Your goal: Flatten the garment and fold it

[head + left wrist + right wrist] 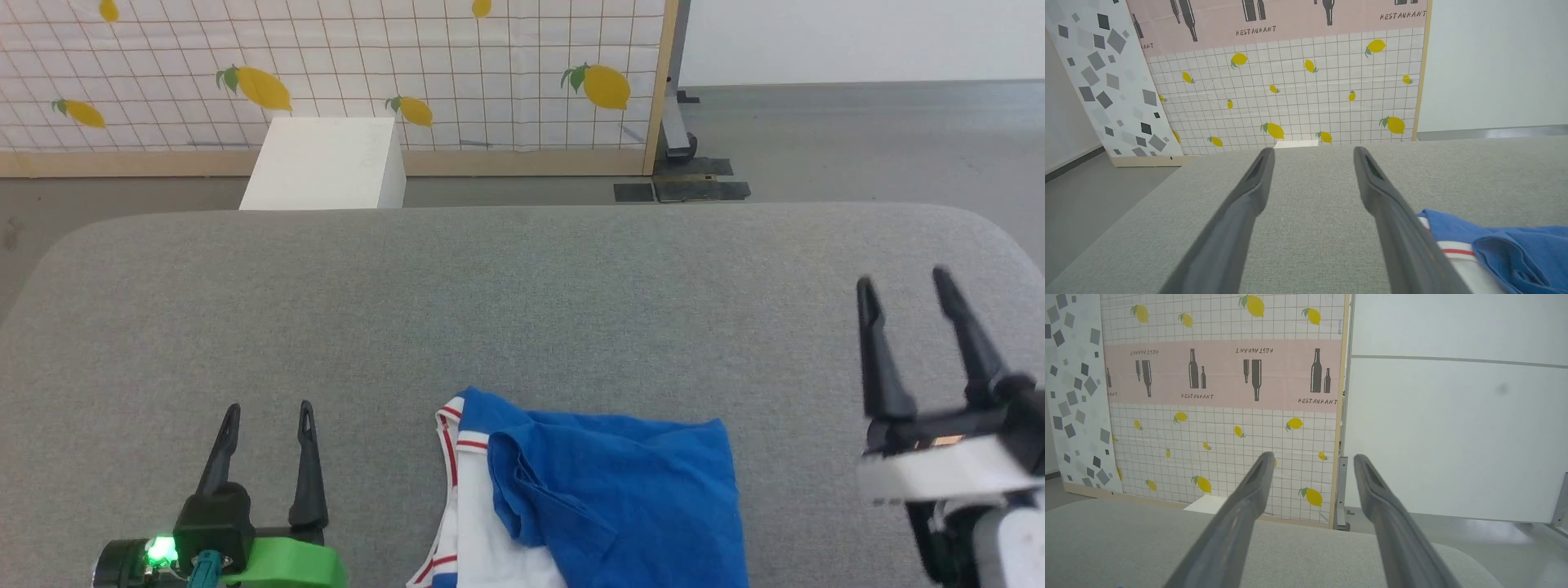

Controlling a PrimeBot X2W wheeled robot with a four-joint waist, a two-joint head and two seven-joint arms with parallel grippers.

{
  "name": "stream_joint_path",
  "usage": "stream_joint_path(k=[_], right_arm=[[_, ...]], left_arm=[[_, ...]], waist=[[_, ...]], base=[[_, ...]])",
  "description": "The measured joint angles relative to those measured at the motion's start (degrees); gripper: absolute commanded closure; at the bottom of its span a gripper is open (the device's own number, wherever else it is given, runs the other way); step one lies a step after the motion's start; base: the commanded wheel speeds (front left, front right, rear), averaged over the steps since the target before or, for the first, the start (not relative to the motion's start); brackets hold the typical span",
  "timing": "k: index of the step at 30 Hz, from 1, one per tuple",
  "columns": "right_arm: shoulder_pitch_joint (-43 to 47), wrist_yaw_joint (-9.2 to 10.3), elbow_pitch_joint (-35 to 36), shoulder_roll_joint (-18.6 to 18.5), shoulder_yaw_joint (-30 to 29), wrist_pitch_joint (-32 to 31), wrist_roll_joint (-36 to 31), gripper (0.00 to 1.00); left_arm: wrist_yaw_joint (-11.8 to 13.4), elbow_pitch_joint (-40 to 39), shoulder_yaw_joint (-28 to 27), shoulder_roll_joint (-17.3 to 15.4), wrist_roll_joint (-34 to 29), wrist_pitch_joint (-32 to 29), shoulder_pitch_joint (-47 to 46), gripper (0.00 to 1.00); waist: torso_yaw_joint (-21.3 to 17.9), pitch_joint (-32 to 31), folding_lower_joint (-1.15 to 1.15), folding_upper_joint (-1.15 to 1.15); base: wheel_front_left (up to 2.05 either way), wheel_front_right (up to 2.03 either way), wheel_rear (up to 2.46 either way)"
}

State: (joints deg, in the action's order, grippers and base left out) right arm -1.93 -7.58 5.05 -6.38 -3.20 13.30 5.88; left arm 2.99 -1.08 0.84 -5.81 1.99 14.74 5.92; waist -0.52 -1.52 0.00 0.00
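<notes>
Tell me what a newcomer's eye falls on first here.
The blue shirt stands out, crumpled at the near edge of the grey table, white red-striped trim on its left. The left claw and right claw flank it, both open and empty. Behind stands a lemon-print screen.

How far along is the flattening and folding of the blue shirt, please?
Done: nothing yet; the garment lies crumpled at the near edge of the grey table. In hand: nothing; the left claw and right claw are open, clear of the cloth. Left: flattening, then folding.
</notes>
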Motion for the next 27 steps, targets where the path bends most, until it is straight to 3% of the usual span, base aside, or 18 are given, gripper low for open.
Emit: stream_joint_path(k=[3,6,14,18,21,27], right_arm=[[-4.4,0.00,0.4,-3.3,1.1,-4.6,1.2,0.00],[-8.0,-0.01,-1.0,-8.3,6.0,-14.4,5.0,0.00],[-15.2,0.00,-5.4,-23.6,22.3,-42.1,24.0,0.00],[-17.8,-0.01,-6.0,-30.7,32.0,-52.4,33.4,0.00],[-19.7,-0.01,-6.8,-33.7,37.1,-56.6,39.1,0.00],[-21.6,0.00,-11.0,-33.9,41.6,-60.4,47.7,0.00]], left_arm=[[-0.4,0.0,0.0,0.2,0.0,0.0,0.0,0.00],[-0.5,0.1,0.2,0.4,-0.2,0.0,-0.1,0.00],[-0.7,0.1,0.3,0.7,-0.4,0.0,-0.4,0.00],[-0.9,0.1,0.3,0.9,-0.4,0.0,-1.1,0.00],[-1.0,0.1,0.4,0.9,-0.4,0.0,-1.9,0.00],[-1.3,0.3,1.0,1.5,-0.4,0.0,-4.3,0.00]], waist=[[0.1,0.6,0.00,0.00],[0.2,1.2,0.00,0.00],[1.2,3.1,0.00,0.00],[1.9,4.1,0.00,0.00],[2.5,5.1,0.00,0.00],[4.1,7.2,0.00,0.00]], base=[[0.00,0.00,0.00],[0.00,0.00,0.00],[0.00,0.00,0.00],[0.00,0.00,0.00],[0.00,0.00,0.00],[0.00,0.00,0.00]])
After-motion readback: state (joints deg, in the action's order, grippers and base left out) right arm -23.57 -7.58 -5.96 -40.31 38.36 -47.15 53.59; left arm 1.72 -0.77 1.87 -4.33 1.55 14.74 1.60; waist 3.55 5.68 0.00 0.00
